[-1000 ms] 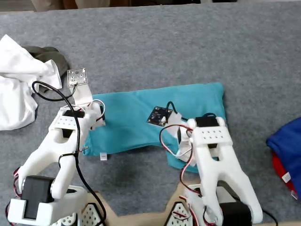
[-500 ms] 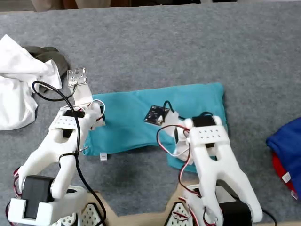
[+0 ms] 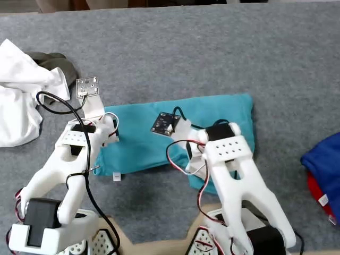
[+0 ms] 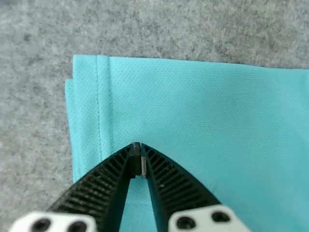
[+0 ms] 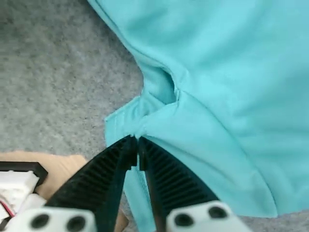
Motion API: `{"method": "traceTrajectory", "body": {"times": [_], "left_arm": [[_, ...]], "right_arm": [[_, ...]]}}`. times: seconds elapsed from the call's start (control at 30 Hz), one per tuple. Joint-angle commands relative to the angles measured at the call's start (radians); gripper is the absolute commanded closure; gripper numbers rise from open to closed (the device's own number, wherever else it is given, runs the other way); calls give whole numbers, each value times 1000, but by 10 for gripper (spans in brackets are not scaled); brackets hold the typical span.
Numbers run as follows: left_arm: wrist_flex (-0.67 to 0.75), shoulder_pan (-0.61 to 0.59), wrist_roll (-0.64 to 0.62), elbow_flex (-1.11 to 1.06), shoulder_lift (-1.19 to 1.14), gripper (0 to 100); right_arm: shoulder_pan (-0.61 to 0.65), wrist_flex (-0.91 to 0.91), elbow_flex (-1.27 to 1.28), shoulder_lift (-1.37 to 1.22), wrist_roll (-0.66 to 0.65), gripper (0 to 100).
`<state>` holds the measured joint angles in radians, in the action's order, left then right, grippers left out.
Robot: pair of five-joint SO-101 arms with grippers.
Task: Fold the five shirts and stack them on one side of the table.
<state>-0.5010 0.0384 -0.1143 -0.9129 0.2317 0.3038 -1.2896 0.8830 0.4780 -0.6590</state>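
A teal shirt (image 3: 212, 114) lies partly folded in the middle of the grey table. In the left wrist view my left gripper (image 4: 137, 164) is shut, its tips resting on the teal shirt (image 4: 203, 106) just inside the left hem. From above, this left gripper (image 3: 112, 130) sits at the shirt's left end. My right gripper (image 5: 136, 141) is shut on the near edge of the teal shirt (image 5: 231, 72), and cloth bunches at its tips. In the high view, the right gripper (image 3: 187, 159) is at the shirt's near edge, mostly under the arm.
A crumpled white shirt (image 3: 16, 106) and a dark olive one (image 3: 56, 61) lie at the far left. A blue shirt (image 3: 324, 156) on a red one (image 3: 319, 196) sits at the right edge. Bare grey felt (image 3: 186, 48) spreads beyond the teal shirt.
My right arm has shifted slightly to the left, and its gripper has closed on the near edge of the teal shirt. The left arm has stayed still.
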Motion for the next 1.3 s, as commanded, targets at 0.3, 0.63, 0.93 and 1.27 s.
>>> {"method": "traceTrajectory", "body": {"times": [0.3, 0.63, 0.93, 1.27], "left_arm": [[0, -3, 8, 48, 4, 978], [-5, -3, 9, 48, 4, 977], [-5, -2, 9, 48, 4, 977], [-5, -3, 9, 48, 4, 977]], "right_arm": [[5, -124, 13, 143, -38, 993], [-30, -72, 150, 131, -106, 990], [-185, -106, 111, 131, -209, 790], [-280, -141, -213, 120, -241, 845]]}}
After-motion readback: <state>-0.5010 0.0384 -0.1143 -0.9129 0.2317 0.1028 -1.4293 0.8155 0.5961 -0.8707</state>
